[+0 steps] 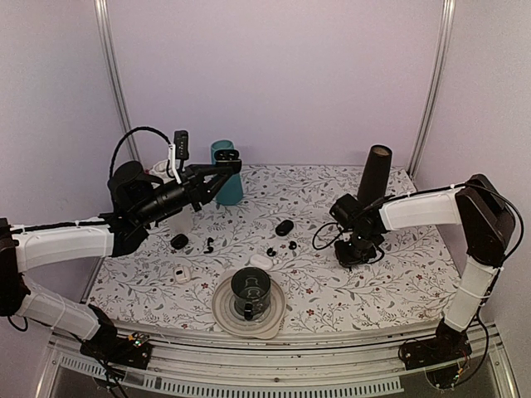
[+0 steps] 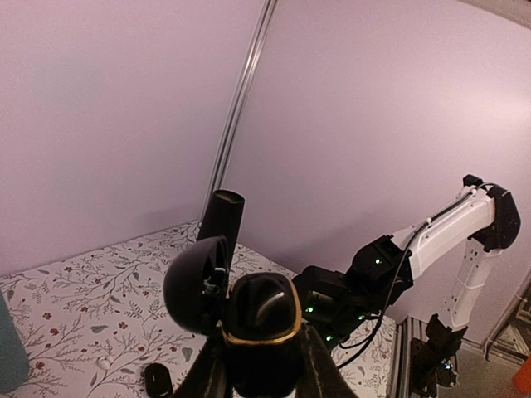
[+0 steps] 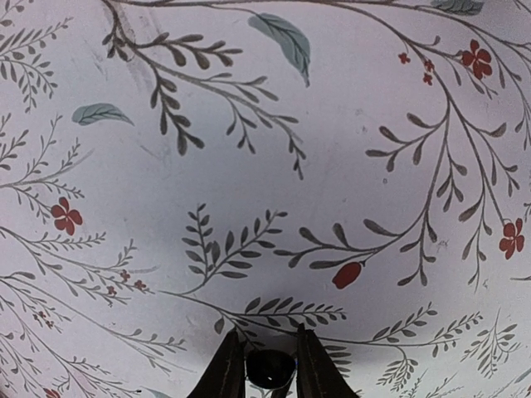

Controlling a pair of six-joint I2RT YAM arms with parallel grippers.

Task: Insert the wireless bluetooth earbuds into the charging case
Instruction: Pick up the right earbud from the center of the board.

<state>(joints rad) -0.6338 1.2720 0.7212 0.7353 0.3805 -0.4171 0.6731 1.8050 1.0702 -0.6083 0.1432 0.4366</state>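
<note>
My left gripper (image 1: 233, 166) (image 2: 264, 352) is shut on a black charging case (image 2: 262, 308) with a gold rim. It holds the case in the air at the back left, with the lid (image 2: 194, 286) swung open. My right gripper (image 1: 358, 251) (image 3: 270, 358) points down close over the tablecloth at the right. It is still partly open around a tiny glossy black earbud (image 3: 270, 371). Two more small black earbuds (image 1: 272, 251) (image 1: 292, 246) lie on the cloth near the middle. The pocket inside the case looks dark.
A teal cup (image 1: 226, 184) stands just behind my left gripper. A tall black cylinder (image 1: 375, 174) stands at the back right. A black pebble case (image 1: 284, 226), a white case (image 1: 260, 261), small black items (image 1: 179, 241) and a plate with a black cup (image 1: 249, 292) sit mid-table.
</note>
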